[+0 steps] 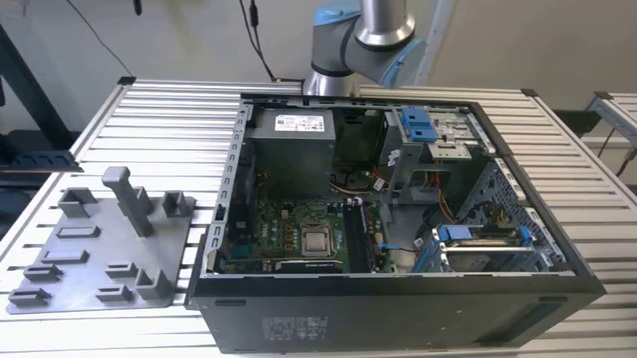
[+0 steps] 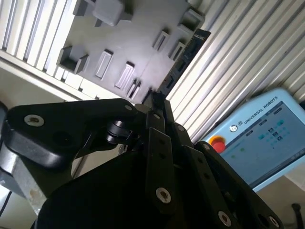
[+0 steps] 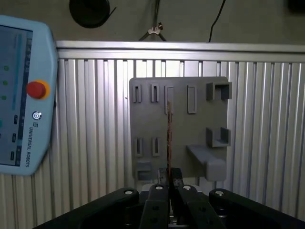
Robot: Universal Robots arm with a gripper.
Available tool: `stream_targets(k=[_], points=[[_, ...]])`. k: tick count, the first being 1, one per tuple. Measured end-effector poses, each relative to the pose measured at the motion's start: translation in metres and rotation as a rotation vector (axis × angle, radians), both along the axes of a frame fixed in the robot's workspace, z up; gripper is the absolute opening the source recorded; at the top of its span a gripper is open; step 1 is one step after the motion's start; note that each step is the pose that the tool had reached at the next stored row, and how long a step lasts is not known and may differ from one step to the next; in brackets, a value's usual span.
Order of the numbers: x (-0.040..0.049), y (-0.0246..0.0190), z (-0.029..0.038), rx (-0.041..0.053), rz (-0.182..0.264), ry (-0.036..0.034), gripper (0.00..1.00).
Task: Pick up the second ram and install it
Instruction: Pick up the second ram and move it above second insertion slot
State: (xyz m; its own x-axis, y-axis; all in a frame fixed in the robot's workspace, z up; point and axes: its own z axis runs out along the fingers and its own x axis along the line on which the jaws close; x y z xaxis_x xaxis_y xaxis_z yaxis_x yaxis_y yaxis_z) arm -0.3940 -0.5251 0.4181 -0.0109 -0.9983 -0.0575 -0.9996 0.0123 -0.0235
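Observation:
My gripper (image 3: 170, 174) is shut on the second ram (image 3: 168, 138). In the first wrist view the ram shows edge-on as a thin dark strip running out from the fingertips. In the second wrist view the gripper (image 2: 155, 98) holds the same ram (image 2: 183, 59), a long dark stick slanting away. Behind it in both wrist views lies the grey holder plate (image 3: 190, 124), with the ram held off its surface. The open computer case (image 1: 398, 298) with its green motherboard (image 1: 289, 224) sits in the middle of the exterior view.
The grey holder plate (image 1: 100, 253) with a tall post (image 1: 127, 198) lies at the exterior view's left, on the slatted aluminium table (image 1: 169, 127). A blue teach pendant (image 3: 19, 95) lies beside the plate. Drive cages and cables (image 1: 438, 186) crowd the case's right half.

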Motion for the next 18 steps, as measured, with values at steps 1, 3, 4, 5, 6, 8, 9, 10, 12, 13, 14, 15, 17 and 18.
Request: stream_targets(k=[1, 3, 4, 5, 6, 8, 9, 10, 12, 13, 14, 15, 17, 18], points=[[0.0014, 0.0000, 0.0000, 0.0001, 0.000, 0.0000, 0.14], [0.0043, 0.0000, 0.0000, 0.0001, 0.000, 0.0000, 0.14], [0.0058, 0.0000, 0.0000, 0.0000, 0.000, 0.0000, 0.14], [0.0073, 0.0000, 0.0000, 0.0001, 0.000, 0.0000, 0.14], [0.0086, 0.0000, 0.0000, 0.0000, 0.000, 0.0000, 0.14], [0.0109, 0.0000, 0.0000, 0.0000, 0.000, 0.0000, 0.14], [0.0122, 0.0000, 0.0000, 0.0000, 0.000, 0.0000, 0.14], [0.0134, 0.0000, 0.0000, 0.0000, 0.000, 0.0000, 0.14], [0.0156, 0.0000, 0.0000, 0.0001, 0.000, -0.0001, 0.14], [0.0167, 0.0000, 0.0000, 0.0001, 0.000, 0.0000, 0.14], [0.0181, 0.0000, -0.0001, 0.0001, 0.000, -0.0001, 0.14], [0.0198, 0.0000, 0.0000, 0.0000, 0.000, 0.0000, 0.14], [0.0247, 0.0000, 0.0000, 0.0000, 0.000, 0.0000, 0.14], [0.0280, 0.0000, 0.0000, 0.0001, 0.000, 0.0000, 0.14]])
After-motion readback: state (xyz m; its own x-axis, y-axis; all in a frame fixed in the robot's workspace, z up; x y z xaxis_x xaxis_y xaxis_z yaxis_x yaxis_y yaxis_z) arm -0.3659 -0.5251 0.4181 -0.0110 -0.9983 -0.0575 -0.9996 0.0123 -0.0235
